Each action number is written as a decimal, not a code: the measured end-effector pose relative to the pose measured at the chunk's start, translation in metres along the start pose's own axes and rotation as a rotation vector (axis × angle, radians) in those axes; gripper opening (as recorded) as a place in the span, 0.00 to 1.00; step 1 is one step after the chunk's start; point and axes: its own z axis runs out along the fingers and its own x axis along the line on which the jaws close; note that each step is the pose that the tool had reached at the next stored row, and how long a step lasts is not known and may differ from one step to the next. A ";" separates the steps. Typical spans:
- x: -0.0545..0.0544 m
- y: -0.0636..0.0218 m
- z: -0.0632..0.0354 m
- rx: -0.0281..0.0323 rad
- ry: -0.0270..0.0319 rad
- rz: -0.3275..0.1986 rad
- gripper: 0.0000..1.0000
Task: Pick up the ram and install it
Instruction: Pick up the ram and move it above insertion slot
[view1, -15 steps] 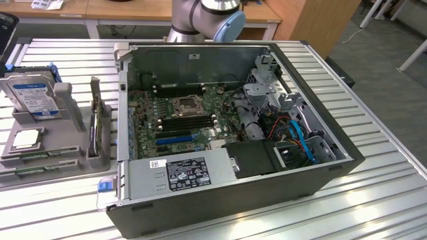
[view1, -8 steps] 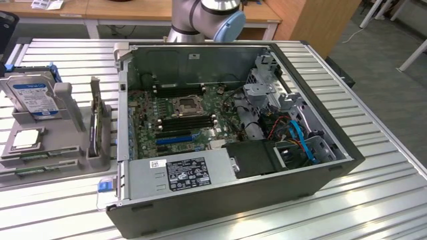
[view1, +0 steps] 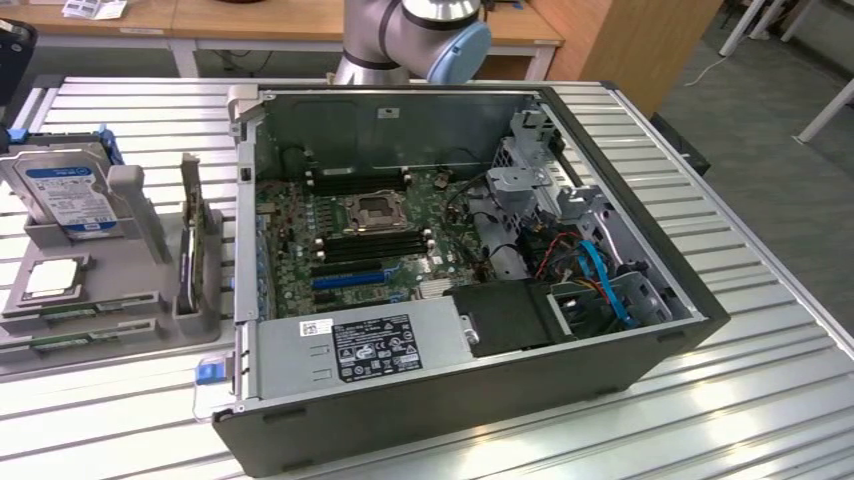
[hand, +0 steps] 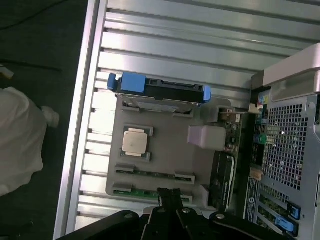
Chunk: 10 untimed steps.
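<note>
A slatted metal table (view1: 754, 385) carries an open computer case (view1: 467, 425) and, just beside it, a grey parts holder (view1: 134, 275).

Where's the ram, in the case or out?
Out. Two green ram sticks sit in the grey tray beside the open case; the shut claw hovers by one.

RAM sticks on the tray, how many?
2, both in the grey tray: one RAM stick beside the CPU, the other at the tray's edge. The case may hide more.
</note>
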 end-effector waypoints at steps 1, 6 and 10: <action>0.000 0.0000 0.0000 -0.0003 0.0006 -0.014 0.10; 0.000 0.0000 0.0000 -0.0020 0.0039 -0.086 0.10; 0.000 0.0000 0.0000 -0.0035 0.0067 -0.148 0.10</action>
